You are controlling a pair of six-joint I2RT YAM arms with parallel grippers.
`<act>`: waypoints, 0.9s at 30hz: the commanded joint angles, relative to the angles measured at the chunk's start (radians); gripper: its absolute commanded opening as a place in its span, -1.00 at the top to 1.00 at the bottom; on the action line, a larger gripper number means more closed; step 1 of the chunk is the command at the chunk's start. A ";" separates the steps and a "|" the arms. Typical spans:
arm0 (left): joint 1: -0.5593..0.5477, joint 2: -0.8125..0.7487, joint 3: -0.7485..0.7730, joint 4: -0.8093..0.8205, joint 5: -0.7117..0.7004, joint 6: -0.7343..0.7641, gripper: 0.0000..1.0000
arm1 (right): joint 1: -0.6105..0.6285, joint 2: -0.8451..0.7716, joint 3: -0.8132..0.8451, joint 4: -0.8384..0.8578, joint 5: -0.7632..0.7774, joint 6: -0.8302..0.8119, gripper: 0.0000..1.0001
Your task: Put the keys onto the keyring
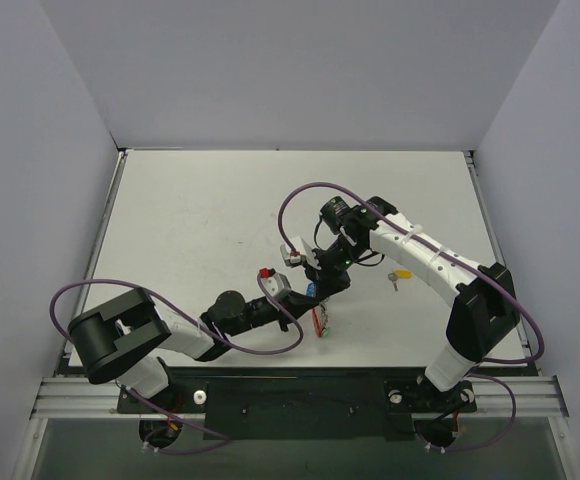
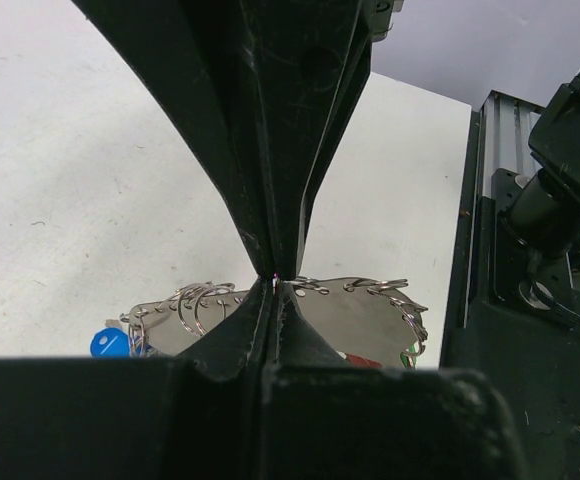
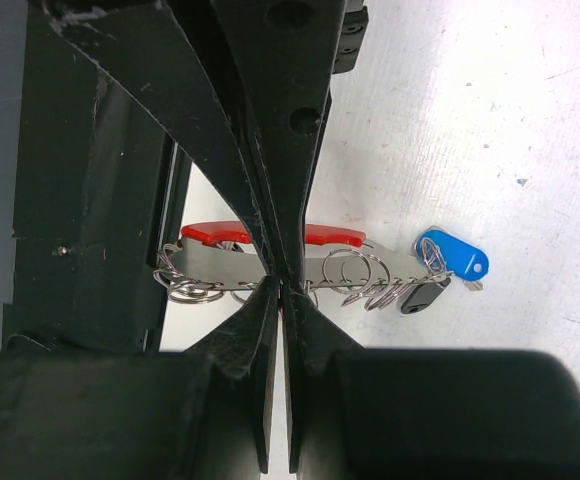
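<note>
At the near centre of the table [image 1: 200, 220], both arms meet over the keyring [image 3: 215, 262].

Right jaws: together, clamped on the keyring's flat silvery edge. Left jaws: together, tips meeting at the same edge among the small wire loops. I read that as a pinch on the keyring too.

The blue key [image 3: 453, 255] and black key [image 3: 425, 296] sit at one end, touching the loops; I cannot tell whether they are threaded. The yellow key [image 1: 401, 272] lies apart on the table, to the right.

Risks, my judgement:
- Two thin-edge pinches on smooth metal. Any pull between the arms could twist the keyring out of one grip.
- The loops are springy and crowded, so a tip may snag the wrong one.
- With both jaws occupied, nothing is free to fetch the yellow key.

Materials: thin polished plate with a glossy red rim, fine bright wire loops, and rounded plastic key caps.
</note>
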 commanded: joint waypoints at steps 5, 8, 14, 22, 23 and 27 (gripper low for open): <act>-0.006 -0.090 0.006 0.184 -0.037 0.026 1.00 | -0.047 -0.010 0.009 -0.041 -0.100 0.021 0.38; -0.008 -0.170 0.004 0.060 -0.006 0.112 1.00 | -0.098 -0.039 0.013 -0.072 -0.145 -0.005 0.19; -0.026 -0.307 0.040 -0.253 0.041 0.310 1.00 | -0.138 -0.130 -0.060 -0.102 -0.197 -0.210 0.00; -0.028 -0.373 0.095 -0.504 0.043 0.408 1.00 | -0.146 -0.119 0.001 -0.237 -0.255 -0.343 0.07; -0.028 -0.374 0.096 -0.511 0.041 0.410 1.00 | -0.140 -0.120 0.008 -0.242 -0.257 -0.337 0.08; -0.028 -0.368 0.092 -0.493 0.037 0.402 1.00 | -0.118 -0.090 0.021 -0.237 -0.249 -0.326 0.18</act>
